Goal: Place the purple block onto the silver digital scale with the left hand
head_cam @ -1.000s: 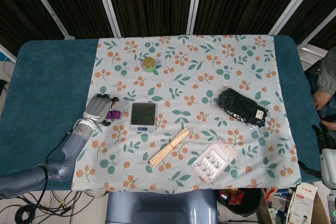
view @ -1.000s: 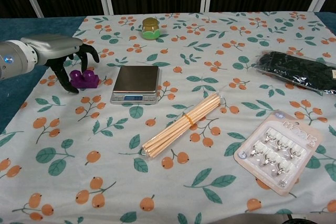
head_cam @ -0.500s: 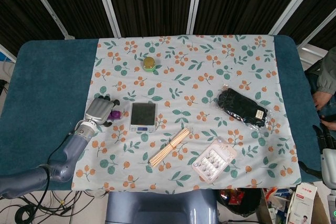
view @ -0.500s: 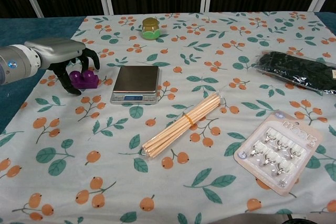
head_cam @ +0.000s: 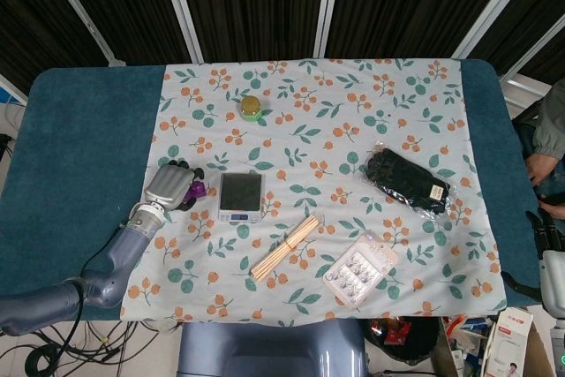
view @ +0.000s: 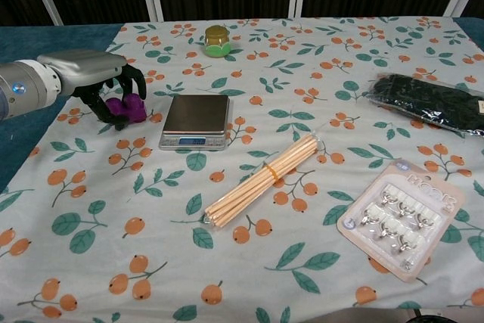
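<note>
No writing is reading clearly: the blue display on the flat silver digital scale (view: 196, 117) is showing marks too small to make out, and so is the printing on the clear pack of small metal hooks.

The left robot hand (view: 106, 85) is curling its dark fingers (view: 136, 79) around the small purple plastic block (view: 128, 107), grasping it just beside the scale's left edge, near the surface's left side. Whether the block is touching the floral cloth (view: 302, 73) is unclear.

The chest view is showing the block plainly; the head view is showing only a purple sliver (head_cam: 199, 189) beside the hand (head_cam: 172, 185), plus the right robot hand (head_cam: 552, 258) idling past the surface's right edge, its grip unreadable.
</note>
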Robot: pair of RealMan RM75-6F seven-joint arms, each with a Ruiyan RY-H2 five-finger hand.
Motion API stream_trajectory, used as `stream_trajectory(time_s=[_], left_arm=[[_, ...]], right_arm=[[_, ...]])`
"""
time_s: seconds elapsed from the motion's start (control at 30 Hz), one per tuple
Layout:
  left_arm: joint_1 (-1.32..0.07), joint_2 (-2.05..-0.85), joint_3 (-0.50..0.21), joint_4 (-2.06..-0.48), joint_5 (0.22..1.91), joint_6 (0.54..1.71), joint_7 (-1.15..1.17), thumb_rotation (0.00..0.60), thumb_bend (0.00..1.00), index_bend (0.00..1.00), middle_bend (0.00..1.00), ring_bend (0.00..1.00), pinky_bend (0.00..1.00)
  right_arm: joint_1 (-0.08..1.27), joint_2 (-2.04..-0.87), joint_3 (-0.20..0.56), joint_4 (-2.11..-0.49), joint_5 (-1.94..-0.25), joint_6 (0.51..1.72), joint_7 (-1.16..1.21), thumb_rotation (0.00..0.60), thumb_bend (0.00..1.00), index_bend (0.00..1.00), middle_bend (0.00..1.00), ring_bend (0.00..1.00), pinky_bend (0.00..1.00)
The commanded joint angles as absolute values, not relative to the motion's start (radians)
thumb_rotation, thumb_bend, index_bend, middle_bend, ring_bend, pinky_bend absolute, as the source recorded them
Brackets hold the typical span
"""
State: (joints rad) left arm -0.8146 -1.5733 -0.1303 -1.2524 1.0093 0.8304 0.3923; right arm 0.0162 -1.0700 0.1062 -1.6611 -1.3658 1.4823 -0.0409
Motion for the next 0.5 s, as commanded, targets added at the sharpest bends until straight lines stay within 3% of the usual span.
stream_trajectory(time_s=[0.03, 0.27, 0.5], left_arm=[[-0.814, -1.563, -0.141, -1.283, 1.011, 0.837, 0.380, 0.600, 0.47, 0.35, 0.50, 0.23, 0.29], [-0.799, -1.558, -0.185, -1.397, 1.134, 0.936, 0.259, 0.600, 0.47, 0.37, 0.52, 0.23, 0.30], [-0.818, -1.613, -0.171, -1.364, 1.203, 0.941, 0.239, 0.600, 0.46, 0.38, 0.51, 0.23, 0.29]], right_arm=[[0.016, -1.069, 0.106, -1.662, -1.366, 1.483, -0.041, 0.600, 0.07, 0.05, 0.01, 0.17, 0.19], [0.016, -1.069, 0.107, -1.664, -1.365, 1.483, -0.039, 0.600, 0.07, 0.05, 0.01, 0.17, 0.19], [0.016, -1.067, 0.107, -1.664, -1.364, 1.480, -0.034, 0.600, 0.07, 0.05, 0.01, 0.17, 0.19]])
